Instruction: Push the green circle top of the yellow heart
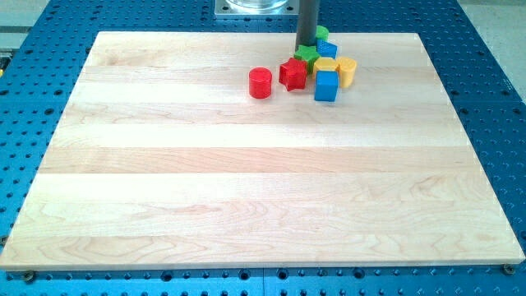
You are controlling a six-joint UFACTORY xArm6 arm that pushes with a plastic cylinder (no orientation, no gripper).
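Note:
The green circle (321, 34) sits near the board's top edge, just right of my rod. My tip (306, 45) rests at the top of a tight cluster, touching or nearly touching the green star (306, 55) below it. A small blue block (328, 48) lies just below the green circle. Two yellow blocks lie below that, one in the middle (325, 65) and one on the right (346, 71). I cannot tell which of them is the heart.
A red star (292, 73) lies left of the yellow blocks and a red cylinder (260, 82) stands further left, apart from the cluster. A blue cube (326, 85) sits at the cluster's bottom. The wooden board (246, 189) rests on a blue perforated table (493, 74).

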